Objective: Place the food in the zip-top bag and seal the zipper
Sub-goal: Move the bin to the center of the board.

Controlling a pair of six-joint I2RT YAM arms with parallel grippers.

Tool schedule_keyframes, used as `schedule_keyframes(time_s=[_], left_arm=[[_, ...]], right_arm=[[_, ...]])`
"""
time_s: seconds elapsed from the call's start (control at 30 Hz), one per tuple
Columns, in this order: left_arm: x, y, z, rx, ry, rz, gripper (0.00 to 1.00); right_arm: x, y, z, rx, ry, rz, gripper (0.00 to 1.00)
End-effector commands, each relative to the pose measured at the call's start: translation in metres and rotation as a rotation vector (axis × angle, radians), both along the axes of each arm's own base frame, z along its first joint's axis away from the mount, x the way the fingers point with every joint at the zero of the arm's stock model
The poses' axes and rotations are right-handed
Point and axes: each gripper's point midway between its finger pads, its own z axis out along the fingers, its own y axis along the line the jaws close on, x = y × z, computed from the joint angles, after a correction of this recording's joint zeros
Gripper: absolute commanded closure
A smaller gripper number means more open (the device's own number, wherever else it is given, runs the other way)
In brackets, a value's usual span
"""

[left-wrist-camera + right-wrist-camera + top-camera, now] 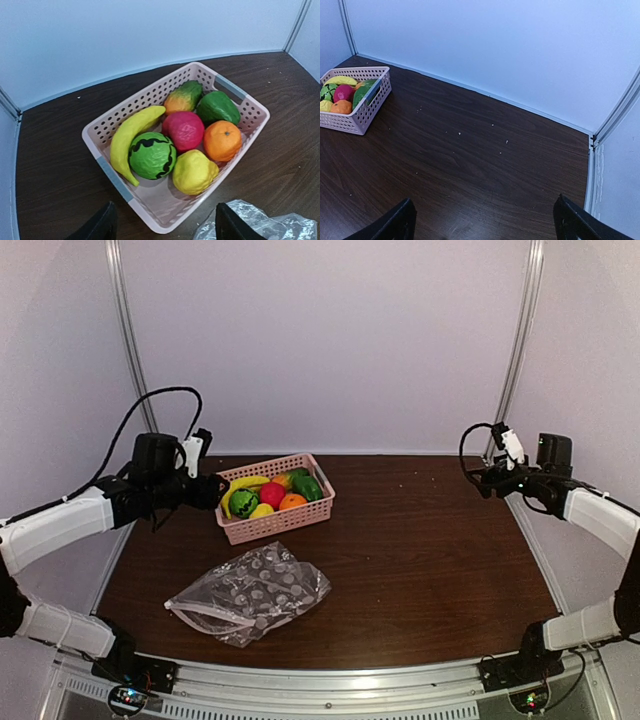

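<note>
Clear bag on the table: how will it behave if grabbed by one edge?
Likely floppy: the zip-top bag lies crumpled, so it should sag. Thin clear film, probably light, so a push may slide it across the smooth table.

Obstacles I count: pink basket (278,528), left rear; zip-top bag (255,592), near left. Passage: strip between them, and table (430,540) to their right.

A dark brown wood-grain worktop (430,540) sat inside a booth of plain pale matte walls (330,340), which closed it at the back and on both sides. Slim silver metal posts (127,330) stood in the two rear corners. A silver metal rail (330,682) ran along the near edge. Tiny pale specks (459,133) dotted the wood. The light was soft and even.
</note>
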Motion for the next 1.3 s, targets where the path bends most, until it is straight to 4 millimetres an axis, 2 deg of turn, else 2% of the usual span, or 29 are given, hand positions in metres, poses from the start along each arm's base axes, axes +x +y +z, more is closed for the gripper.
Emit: schedule_keyframes(time_s=[0.0,0.07,0.17,0.27,0.43,0.53,0.7,0.8,0.87,0.97,1.1,1.27], left_arm=[[-0.016,-0.018,-0.002,-0.073,0.116,-0.018,0.31],[-0.019,-0.018,-0.011,-0.066,0.17,0.011,0.31],[-0.011,-0.009,-0.021,-0.037,0.211,0.101,0.32],[0.008,0.002,-0.034,-0.013,0.242,0.21,0.31],[0.045,0.022,-0.061,0.0,0.321,0.385,0.44],[0.062,0.03,-0.073,-0.009,0.351,0.451,0.47],[0.075,0.044,-0.076,0.022,0.343,0.518,0.48],[0.074,0.05,-0.088,0.026,0.376,0.533,0.43],[0.071,0.044,-0.096,0.003,0.403,0.509,0.36],[0.067,0.026,-0.108,-0.066,0.449,0.432,0.27],[0.056,0.004,-0.121,-0.099,0.5,0.376,0.3],[0.029,-0.048,-0.119,-0.101,0.516,0.26,0.36]], right_arm=[[-0.007,0.014,-0.012,-0.004,0.019,0.11,0.05],[-0.007,0.017,-0.015,-0.004,0.027,0.129,0.05],[-0.008,0.023,-0.018,-0.006,0.037,0.156,0.06],[-0.01,0.028,-0.019,-0.007,0.039,0.177,0.06],[-0.014,0.033,-0.016,-0.011,0.026,0.198,0.06],[-0.017,0.033,-0.013,-0.019,0.018,0.202,0.06],[-0.017,0.034,-0.011,-0.022,0.013,0.209,0.07],[-0.017,0.036,-0.013,-0.014,0.027,0.222,0.07],[-0.017,0.037,-0.014,-0.01,0.036,0.228,0.08],[-0.017,0.038,-0.013,-0.01,0.035,0.231,0.08],[-0.017,0.037,-0.013,-0.014,0.034,0.227,0.08],[-0.017,0.036,-0.014,-0.016,0.037,0.223,0.08]])
